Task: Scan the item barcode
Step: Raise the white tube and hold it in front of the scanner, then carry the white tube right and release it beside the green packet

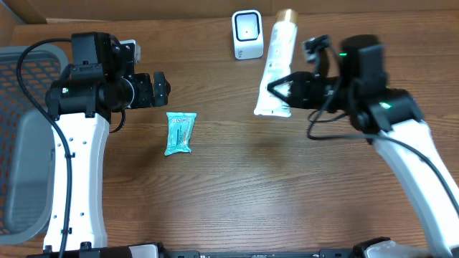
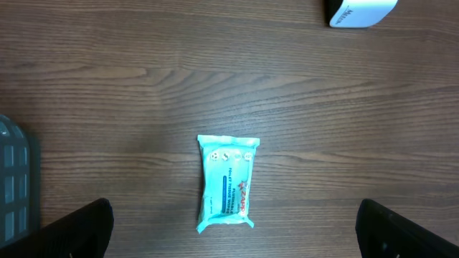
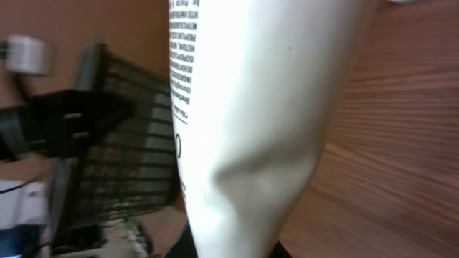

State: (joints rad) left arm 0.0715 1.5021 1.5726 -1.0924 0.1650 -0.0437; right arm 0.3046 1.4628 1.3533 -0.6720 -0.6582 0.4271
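Over on the right side of the table (image 1: 251, 193), the right gripper (image 1: 276, 89) is clamped tight on the flat crimped end of a white tube (image 1: 277, 64). That is the item up for scanning. The tube points away toward the back edge, and its gold cap sits just beside the white scanner (image 1: 247, 34), off to the scanner's right rather than in front of its face.

From the right wrist camera the tube fills the frame. A column of small print runs down one side, but no barcode is on show there, so I can't tell which way the code faces. The tube is well off the wood, not resting on it.

Across the way, the left gripper (image 1: 163, 87) has its jaws spread wide with nothing in them. It hovers above a small teal packet (image 1: 179, 133) lying flat on the table, untouched. A grey mesh basket (image 1: 14, 107) waits at the far left edge.

My read on progress: the pick-up of the tube looks done and it is close to the scanner, so call it roughly midway. What's left, by my judgement, is turning the barcode toward the scanner's window and holding it there. The teal packet looks like a later job.
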